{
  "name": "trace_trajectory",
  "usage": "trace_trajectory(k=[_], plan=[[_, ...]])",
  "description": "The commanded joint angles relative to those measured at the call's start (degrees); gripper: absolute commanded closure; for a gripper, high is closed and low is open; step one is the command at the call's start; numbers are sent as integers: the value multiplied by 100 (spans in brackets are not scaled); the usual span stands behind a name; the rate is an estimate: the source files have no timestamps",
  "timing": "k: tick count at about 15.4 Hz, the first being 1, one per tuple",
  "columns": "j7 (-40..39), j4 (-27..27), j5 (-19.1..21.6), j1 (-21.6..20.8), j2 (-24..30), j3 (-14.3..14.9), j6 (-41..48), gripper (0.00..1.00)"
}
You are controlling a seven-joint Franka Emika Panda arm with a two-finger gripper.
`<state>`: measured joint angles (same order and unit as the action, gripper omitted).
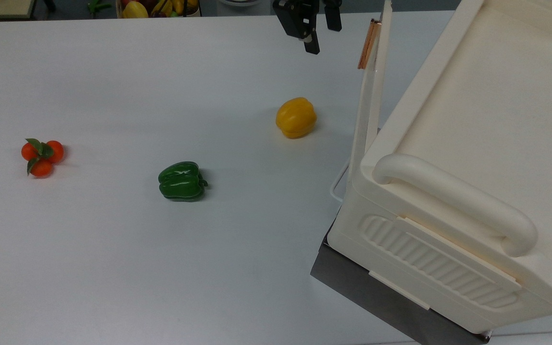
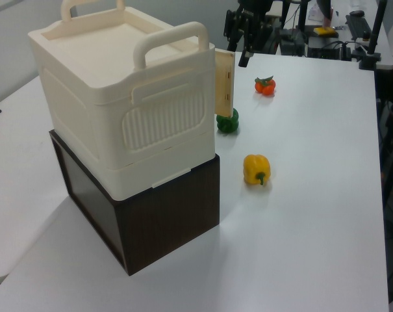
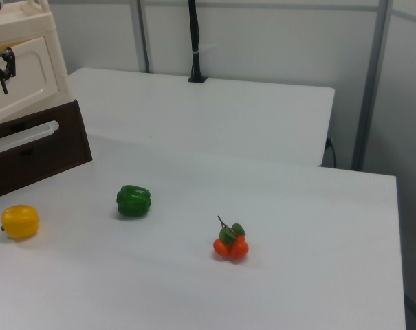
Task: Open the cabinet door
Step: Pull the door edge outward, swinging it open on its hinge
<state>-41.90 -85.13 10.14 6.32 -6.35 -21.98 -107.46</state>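
Note:
The cream cabinet (image 1: 477, 143) stands on a dark base at the top view's right. Its cabinet door (image 1: 373, 96) stands ajar, swung out edge-on toward the table, with the copper bar handle (image 1: 368, 44) at its free edge. In the left view the cabinet door (image 2: 223, 91) sticks out from the cabinet (image 2: 118, 97). In the right view its inset face (image 3: 25, 75) shows. My gripper (image 1: 322, 31) hangs open to the top view's left of the handle, clear of it and holding nothing. It also appears above the door (image 2: 238, 42) and at the right view's left edge (image 3: 3, 67).
A yellow pepper (image 1: 296, 117) lies close to the door's swing. A green pepper (image 1: 182, 180) and a cluster of small orange fruits (image 1: 42, 156) lie farther to the top view's left. A dark drawer with a white handle (image 3: 22, 136) sits under the cabinet.

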Motion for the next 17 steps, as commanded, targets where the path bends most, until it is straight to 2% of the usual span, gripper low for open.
trace_trajectory(k=[1,3,7,12,17], plan=[[724,-118,234,-104,300,1,85,0],[1488,-109,173,-262,292,0,24,0],[2457,-170,172,-474,257,-8,-618,0],[2538,-197,137,-439,204,-8,-926,0],[2494,-241,85,-351,204,9,-874,0]])
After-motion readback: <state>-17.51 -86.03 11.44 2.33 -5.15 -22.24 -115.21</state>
